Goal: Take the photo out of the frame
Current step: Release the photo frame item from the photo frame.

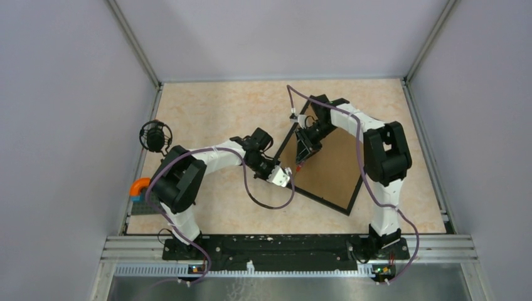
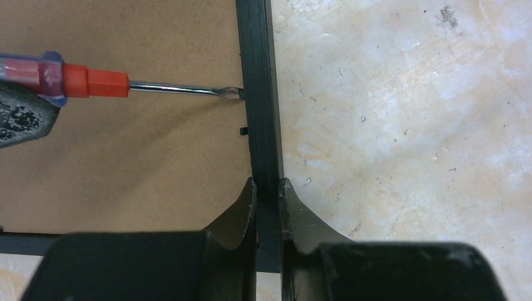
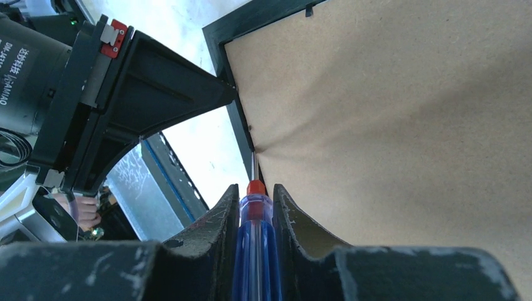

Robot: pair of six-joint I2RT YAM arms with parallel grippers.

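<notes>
The frame point(image 1: 290, 143) lies face down on the table, its brown board back point(image 1: 326, 166) up. The photo is hidden under the board. My left gripper point(image 1: 286, 177) is shut on the frame's black left rail point(image 2: 258, 94), one finger on each side of it. My right gripper point(image 1: 302, 160) is shut on a blue-handled screwdriver point(image 3: 256, 251) with a red collar. The screwdriver's tip point(image 2: 235, 93) rests at the seam between the board and the rail point(image 3: 239, 135). A small black retaining tab point(image 2: 243, 130) sits on the rail just beside the tip.
A round black object point(image 1: 155, 136) and an orange-and-blue item point(image 1: 139, 188) sit by the left wall. Grey walls close in the table on three sides. Another tab point(image 3: 308, 9) shows on the frame's near rail. The left gripper's body point(image 3: 157, 94) is close to the screwdriver.
</notes>
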